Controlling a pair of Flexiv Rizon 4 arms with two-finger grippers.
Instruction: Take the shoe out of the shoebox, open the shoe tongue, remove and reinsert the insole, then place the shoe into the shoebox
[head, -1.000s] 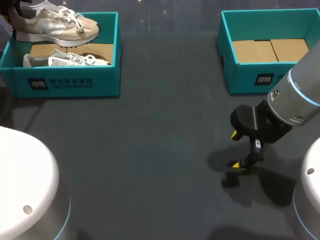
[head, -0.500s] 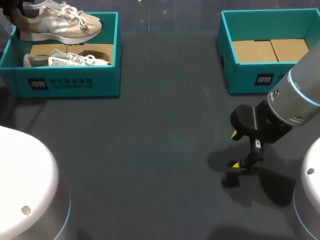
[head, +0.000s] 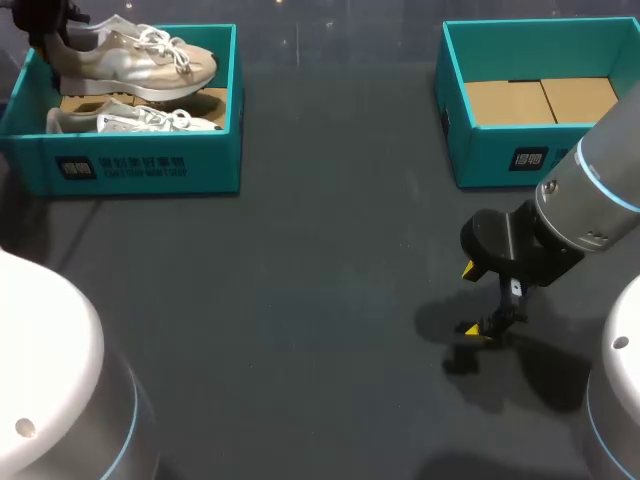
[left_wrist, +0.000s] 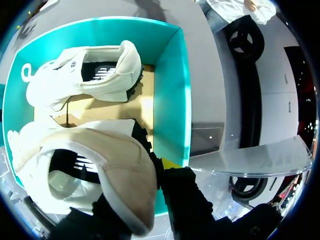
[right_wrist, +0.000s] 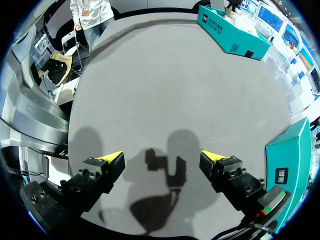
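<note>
A beige and white shoe (head: 135, 62) hangs over the left teal shoebox (head: 140, 175), toe pointing right. My left gripper (head: 58, 45) is shut on its heel. In the left wrist view the shoe's heel collar (left_wrist: 115, 170) fills the space between the fingers of the left gripper (left_wrist: 145, 192), with one yellow tip (left_wrist: 170, 163) showing beside it. A second white shoe (head: 135, 121) (left_wrist: 85, 75) lies inside the box (left_wrist: 172, 100) on its cardboard floor. My right gripper (head: 471, 299) (right_wrist: 162, 162) hovers open over bare table at the right, holding nothing.
A second teal shoebox (head: 500, 150) (right_wrist: 290, 160) with a cardboard floor stands at the back right, close behind my right arm. The dark table (head: 300, 300) stretches between the two boxes. The left box (right_wrist: 232, 37) also shows far ahead of the right gripper.
My left gripper has carried the held shoe to the right and a little lower over the left box. The right arm has not moved.
</note>
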